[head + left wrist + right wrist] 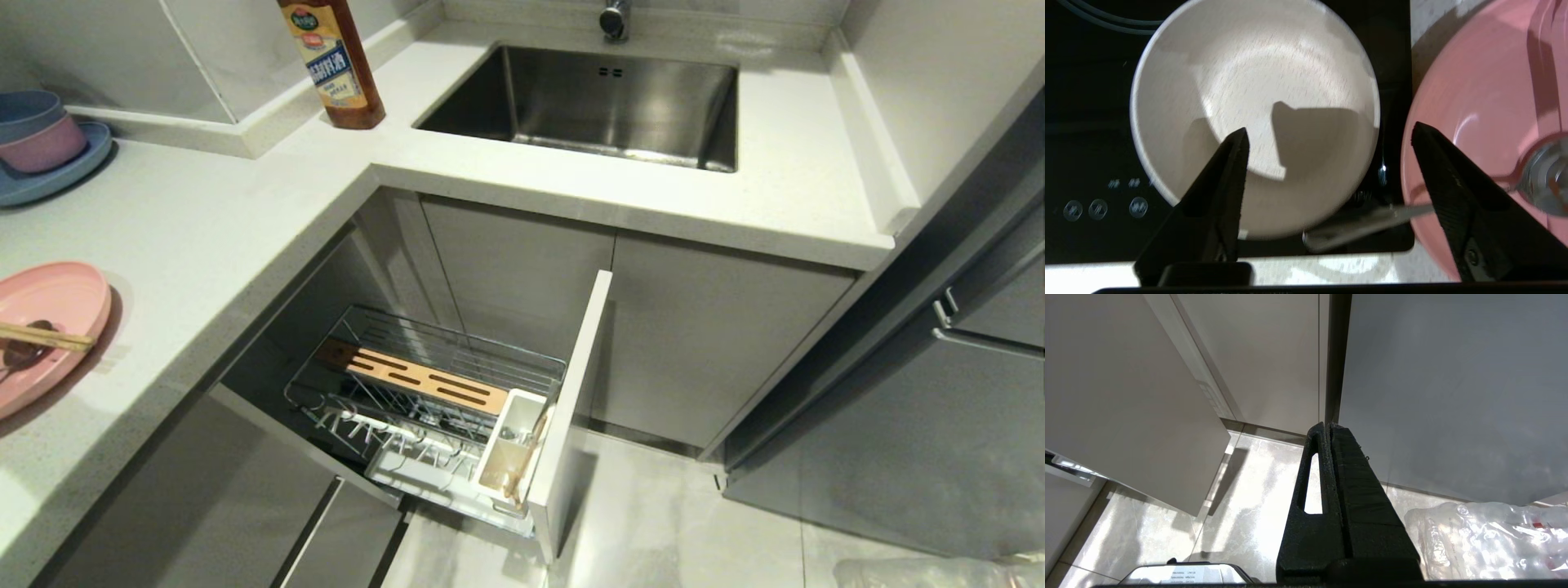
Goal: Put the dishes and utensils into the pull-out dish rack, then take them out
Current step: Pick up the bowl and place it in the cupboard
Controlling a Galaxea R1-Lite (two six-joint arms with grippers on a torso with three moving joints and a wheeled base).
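— Black ribbed fingers [1216,196] of my left gripper [1327,134] fill the near edge of the wrist view, spread wide with nothing between them. What sits under them?

— From my seat, a cream-white round bowl [1249,81], matte and faintly speckled, resting on a glossy black glass cooktop [1086,143] with touch symbols. Just beside it lies the large flat pink oval plate [1478,102], smooth and shiny, on the pale speckled stone counter [245,229].

— And the utensils?

— A slim metal spoon [1543,179] lies in the plate, its long handle reaching over the rim towards the bowl. The light-wood chopsticks [45,336] lie across the plate in the head view.

— The rack?

— The chrome wire pull-out dish rack [424,384] stands drawn out under the counter, slotted wooden block [424,381] along it, white plastic utensil cup [510,445] against the narrow grey door front [571,408].

— Your right gripper [1329,425]?

— Pressed together, holding nothing, hanging over the glossy marbled floor tiles [1249,522] beside grey cabinet fronts.

— Anything else?

— A stainless steel sink [604,98], an amber bottle [335,57], and stacked blue and pink bowls [37,131] on a blue plate.
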